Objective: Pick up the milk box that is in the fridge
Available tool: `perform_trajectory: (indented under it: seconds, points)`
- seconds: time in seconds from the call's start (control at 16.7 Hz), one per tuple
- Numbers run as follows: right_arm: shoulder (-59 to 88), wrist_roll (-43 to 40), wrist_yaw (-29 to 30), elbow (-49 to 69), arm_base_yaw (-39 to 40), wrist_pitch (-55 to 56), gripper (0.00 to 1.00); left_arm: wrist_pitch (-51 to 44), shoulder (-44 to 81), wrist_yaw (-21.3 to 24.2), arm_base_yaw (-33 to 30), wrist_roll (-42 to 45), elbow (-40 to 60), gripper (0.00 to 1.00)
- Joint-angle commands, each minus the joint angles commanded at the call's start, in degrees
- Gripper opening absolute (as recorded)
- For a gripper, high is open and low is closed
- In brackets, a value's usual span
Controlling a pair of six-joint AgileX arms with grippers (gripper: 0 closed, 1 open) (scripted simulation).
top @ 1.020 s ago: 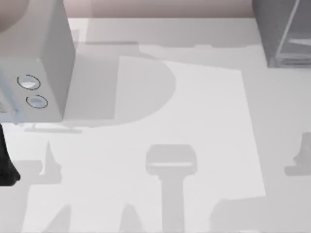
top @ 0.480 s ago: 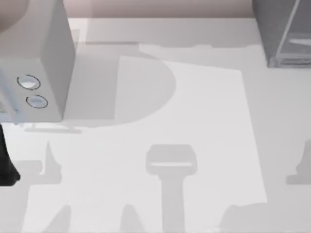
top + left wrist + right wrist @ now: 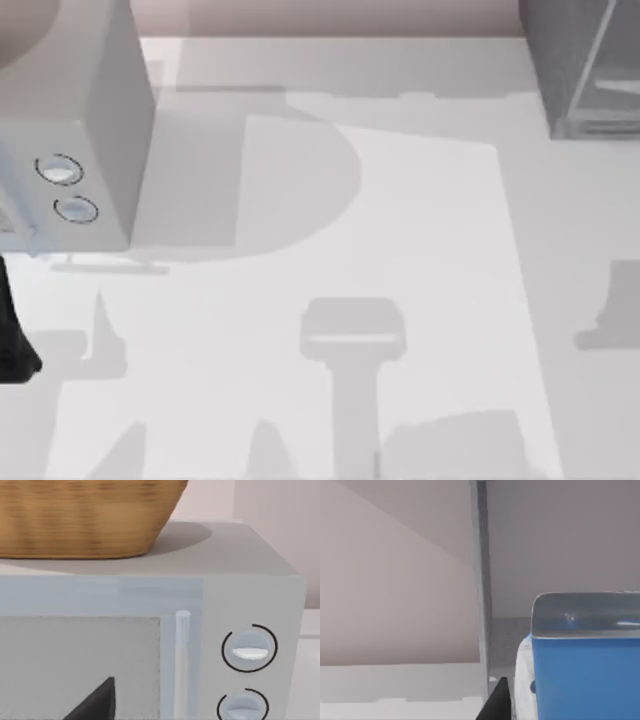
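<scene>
The milk box (image 3: 585,675), blue with a white side and a pale grey top, looms close in the right wrist view, beside the fridge's light upright frame edge (image 3: 481,580). A dark part of my right gripper (image 3: 495,702) shows right next to the carton's white side. I cannot tell whether it grips the box. In the top view the fridge (image 3: 580,60) stands at the table's far right corner, dark grey with a pale panel. My left arm (image 3: 12,340) stays parked at the left edge, and its gripper (image 3: 95,702) faces the lighter grey box.
A light grey box with two round dials (image 3: 70,130) stands at the table's far left. In the left wrist view a woven basket (image 3: 85,515) rests on top of it. Shadows of the arms lie across the white table (image 3: 420,250).
The right arm's shadows on the table have shifted: the one at the right edge moved up and the one at the bottom spread leftward. The left arm has stayed put.
</scene>
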Motion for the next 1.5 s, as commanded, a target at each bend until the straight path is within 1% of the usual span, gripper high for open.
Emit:
perform_trajectory:
  seconds: [0.18, 0.42, 0.66, 0.84, 1.02, 1.2, 1.32, 1.5]
  points:
    - [14.32, 2.47, -2.23, 7.02, 0.99, 11.45, 0.0, 0.0, 0.0, 0.0, 0.0, 0.0, 0.0, 1.0]
    - [40.96, 4.44, -6.86, 18.1, 2.88, 29.05, 0.0, 0.0, 0.0, 0.0, 0.0, 0.0, 0.0, 1.0]
    - [67.82, 4.1, -12.67, 28.81, 5.22, 45.95, 0.0, 0.0, 0.0, 0.0, 0.0, 0.0, 0.0, 1.0]
    - [86.2, 2.94, -17.2, 34.97, 7.12, 56.13, 0.0, 0.0, 0.0, 0.0, 0.0, 0.0, 0.0, 1.0]
    - [101.14, 1.46, -21.43, 39.24, 8.92, 63.5, 0.0, 0.0, 0.0, 0.0, 0.0, 0.0, 0.0, 1.0]
    - [112.1, -0.44, -24.93, 42.0, 10.31, 68.16, 0.0, 0.0, 0.0, 0.0, 0.0, 0.0, 0.0, 1.0]
    - [116.6, -1.54, -26.69, 43.09, 11.02, 69.91, 0.0, 0.0, 0.0, 0.0, 0.0, 0.0, 0.0, 1.0]
    - [119.34, -2.35, -28.08, 43.79, 11.61, 70.98, 0.0, 0.0, 0.0, 0.0, 0.0, 0.0, 0.0, 1.0]
